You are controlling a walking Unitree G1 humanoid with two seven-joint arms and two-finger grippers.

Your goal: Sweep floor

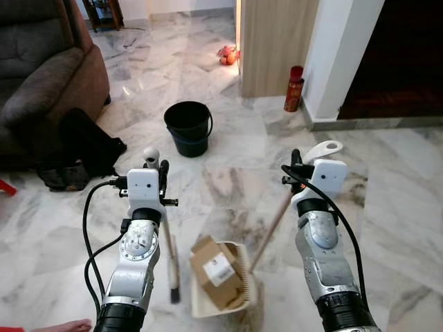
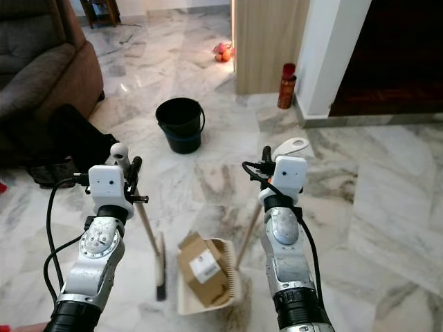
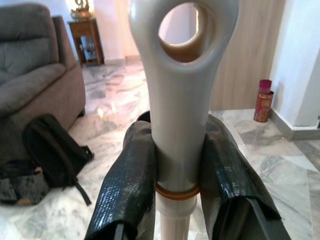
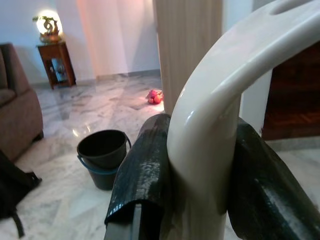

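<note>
A brown cardboard box (image 1: 217,271) is lying in the cream plastic dustpan (image 1: 243,294) on the marble floor (image 1: 387,207); the left gripper (image 3: 175,170) is clenching the wooden-handled broom (image 1: 168,249), the right gripper (image 4: 200,170) is clasping the dustpan's handle, and a black plastic bucket (image 1: 187,127) is standing farther off

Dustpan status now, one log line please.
left gripper: shut on broom handle | right gripper: shut on dustpan handle | cardboard box: in dustpan

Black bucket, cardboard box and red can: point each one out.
Black bucket (image 1: 187,128), left eye view, front of its outer wall.
Cardboard box (image 1: 216,271), left eye view, top face by the white label.
Red can (image 1: 294,90), left eye view, middle of its body.
</note>
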